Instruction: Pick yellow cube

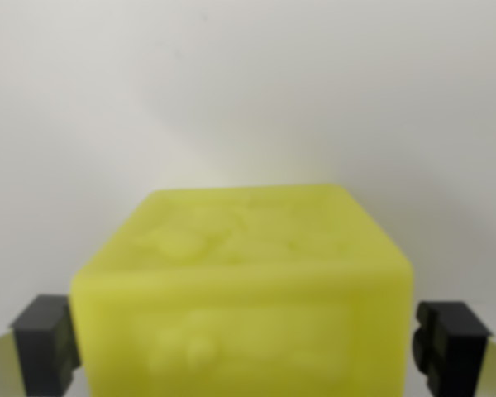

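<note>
Wrist view: the cube (244,289) sits between the gripper (244,343) pads, jaws still open around its sides, centred but not yet held for lifting

The cube (244,289), filling the lower middle of the frame, looks like matt yellow plastic, slightly waxy, with faint raised relief on its top and front faces; blur hides the finer texture. The pads (43,343) at the lower left and lower right corners look like dark grey matt plastic or rubber with blocky, moulded edges. The surface (248,91) across the upper frame is plain white, smooth and matt.
</note>
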{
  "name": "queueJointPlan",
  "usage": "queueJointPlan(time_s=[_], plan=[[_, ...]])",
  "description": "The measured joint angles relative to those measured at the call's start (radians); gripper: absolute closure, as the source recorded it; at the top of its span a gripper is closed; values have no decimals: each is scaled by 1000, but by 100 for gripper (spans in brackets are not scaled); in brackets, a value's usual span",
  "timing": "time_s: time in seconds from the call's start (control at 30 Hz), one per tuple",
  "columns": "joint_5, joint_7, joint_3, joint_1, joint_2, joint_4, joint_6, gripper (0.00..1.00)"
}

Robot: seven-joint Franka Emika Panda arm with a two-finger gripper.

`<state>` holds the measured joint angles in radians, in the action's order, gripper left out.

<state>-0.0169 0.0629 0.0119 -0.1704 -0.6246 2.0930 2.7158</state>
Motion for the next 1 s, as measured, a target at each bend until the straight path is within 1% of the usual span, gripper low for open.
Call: queueJointPlan(time_s=[0.17,0.2,0.37,1.0], plan=[[0,0,0,0,0,0,0,0],[0,0,0,0,0,0,0,100],[0,0,0,0,7,3,-5,100],[5,4,0,0,119,32,-87,100]])
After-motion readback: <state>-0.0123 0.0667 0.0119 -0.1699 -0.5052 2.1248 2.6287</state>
